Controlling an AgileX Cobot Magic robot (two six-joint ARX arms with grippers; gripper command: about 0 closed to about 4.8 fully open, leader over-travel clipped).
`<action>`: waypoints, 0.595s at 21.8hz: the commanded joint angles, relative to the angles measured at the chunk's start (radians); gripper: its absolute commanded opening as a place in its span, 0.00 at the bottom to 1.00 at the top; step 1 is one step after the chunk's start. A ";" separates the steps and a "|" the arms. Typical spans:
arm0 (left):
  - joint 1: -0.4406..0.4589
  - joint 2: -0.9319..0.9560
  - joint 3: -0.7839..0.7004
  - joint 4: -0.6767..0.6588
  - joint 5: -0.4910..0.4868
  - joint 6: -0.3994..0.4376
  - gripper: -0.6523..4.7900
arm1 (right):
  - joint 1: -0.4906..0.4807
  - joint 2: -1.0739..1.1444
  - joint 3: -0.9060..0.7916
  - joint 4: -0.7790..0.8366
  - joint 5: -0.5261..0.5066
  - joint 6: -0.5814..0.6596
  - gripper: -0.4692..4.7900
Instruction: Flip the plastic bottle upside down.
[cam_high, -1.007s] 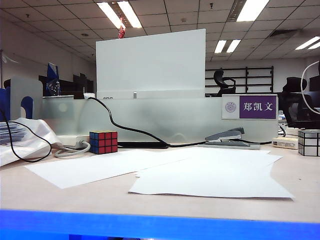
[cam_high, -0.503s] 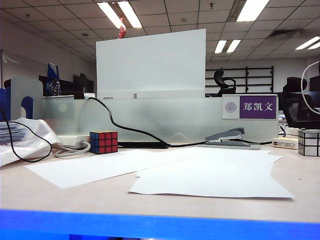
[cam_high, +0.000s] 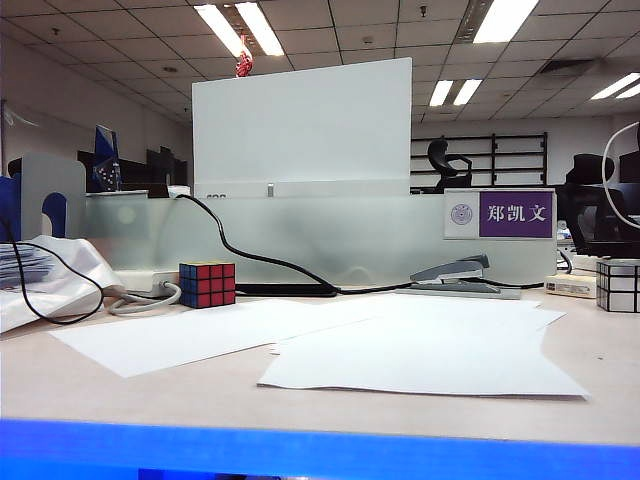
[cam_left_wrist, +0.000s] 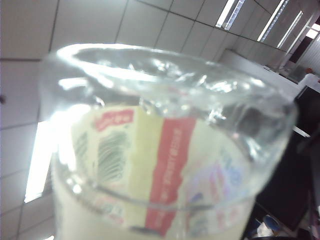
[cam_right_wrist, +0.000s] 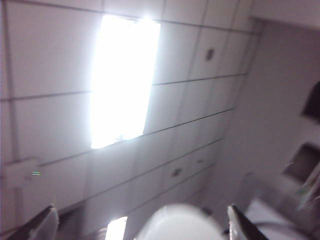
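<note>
The plastic bottle (cam_left_wrist: 165, 150) fills the left wrist view, clear, with a cream label and a red stripe, its ridged clear end against the ceiling. My left gripper's fingers are hidden behind it, and the bottle sits right where the jaws close, held up in the air. In the right wrist view my right gripper (cam_right_wrist: 142, 222) stands open, its fingertips (cam_right_wrist: 239, 220) far apart. A whitish rounded cap (cam_right_wrist: 177, 222) lies between them, and I see no contact with either finger. Neither arm nor the bottle appears in the exterior view.
On the desk in the exterior view lie white paper sheets (cam_high: 400, 350), a Rubik's cube (cam_high: 207, 284), a stapler (cam_high: 455, 272), a mirrored cube (cam_high: 618, 285) and a black cable (cam_high: 250, 255). A white partition (cam_high: 300, 130) stands behind.
</note>
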 joint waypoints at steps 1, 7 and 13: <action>0.001 -0.004 0.004 -0.014 -0.010 -0.011 0.11 | -0.109 -0.006 0.005 0.011 -0.082 -0.075 1.00; 0.001 0.011 0.004 -0.351 -0.101 0.036 0.11 | -0.413 -0.006 0.005 0.020 -0.520 -0.346 0.83; 0.001 0.211 0.005 -0.600 -0.190 0.051 0.11 | -0.537 -0.006 0.004 0.020 -0.852 -0.528 0.07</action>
